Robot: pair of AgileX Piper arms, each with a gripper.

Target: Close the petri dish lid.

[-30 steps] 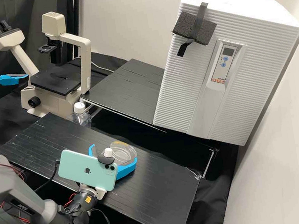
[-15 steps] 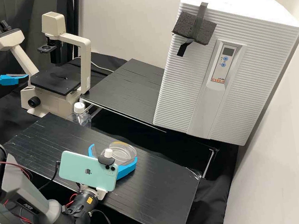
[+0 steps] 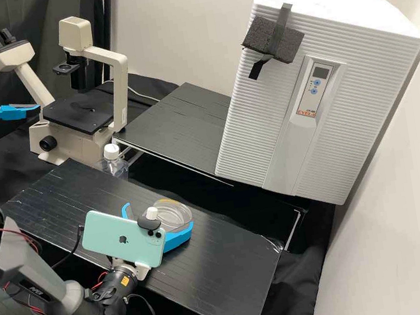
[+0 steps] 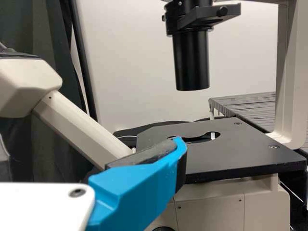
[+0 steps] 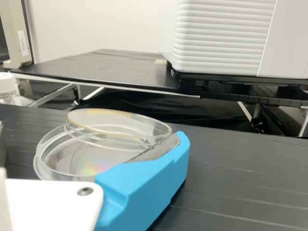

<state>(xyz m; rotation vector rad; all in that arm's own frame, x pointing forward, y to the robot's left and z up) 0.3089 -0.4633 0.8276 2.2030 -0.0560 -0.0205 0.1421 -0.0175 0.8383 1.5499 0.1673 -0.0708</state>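
In the high view my right gripper (image 3: 158, 214) is low over the front bench board, its fingers apart around the clear petri dish (image 3: 178, 219). My right gripper (image 5: 91, 138) also appears in the right wrist view, one blue finger along the side of the dish (image 5: 55, 156). The clear lid (image 5: 118, 126) sits askew on the dish, tilted and shifted to one side. Beside the microscope in the high view, my left gripper (image 3: 16, 94) is open and holds nothing. In the left wrist view my left gripper (image 4: 91, 149) shows one finger before the microscope stage.
A microscope (image 3: 79, 112) stands at the back left, with a white-capped bottle (image 3: 114, 164) near it. The large white ribbed incubator (image 3: 249, 136) is on the rear board (image 3: 179, 125). Dark cloth lies between the boards.
My right gripper's far finger has moved slightly outward, away from the dish, and that arm's upper links have shifted a little. My left gripper has kept still.
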